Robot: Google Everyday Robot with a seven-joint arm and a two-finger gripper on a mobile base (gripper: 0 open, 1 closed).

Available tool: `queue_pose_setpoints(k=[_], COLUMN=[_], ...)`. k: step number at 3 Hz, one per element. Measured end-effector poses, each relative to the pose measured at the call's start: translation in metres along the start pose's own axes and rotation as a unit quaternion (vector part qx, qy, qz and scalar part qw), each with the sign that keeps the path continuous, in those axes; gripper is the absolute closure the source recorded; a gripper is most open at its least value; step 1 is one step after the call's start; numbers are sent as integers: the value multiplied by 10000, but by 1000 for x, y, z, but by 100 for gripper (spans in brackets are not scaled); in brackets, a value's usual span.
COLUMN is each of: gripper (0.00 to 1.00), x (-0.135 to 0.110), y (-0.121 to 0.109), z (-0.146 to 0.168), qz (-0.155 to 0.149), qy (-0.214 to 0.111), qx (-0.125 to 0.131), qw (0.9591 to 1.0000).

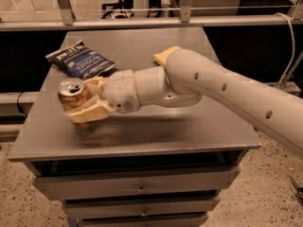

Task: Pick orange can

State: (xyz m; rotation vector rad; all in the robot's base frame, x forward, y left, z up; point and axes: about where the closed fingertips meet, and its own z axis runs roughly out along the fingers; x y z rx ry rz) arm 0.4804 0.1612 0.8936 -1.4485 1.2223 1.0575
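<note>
The orange can (72,94) stands upright near the left edge of the grey tabletop (189,131), its silver pull-tab top showing. My gripper (79,100) reaches in from the right at table height. Its cream fingers sit on both sides of the can: the near finger (91,112) lies across the can's lower front, and the far finger (94,82) is behind it. The fingers are shut on the can. The can's base is partly hidden by the near finger. I cannot tell whether it is off the table.
A blue chip bag (80,60) lies at the back left, just behind the can. A yellow sponge (165,55) peeks out behind my arm (227,89). The table is a cabinet with drawers (137,188). A metal rail (142,21) runs behind it.
</note>
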Motion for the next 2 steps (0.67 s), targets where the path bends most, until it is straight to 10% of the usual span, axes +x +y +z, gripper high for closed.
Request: queue_pose_setpoints(k=[2], gripper=[100], x=[-36], y=[-33], z=[-39], qz=[-427], qy=[-336], qx=[382], qw=[9978])
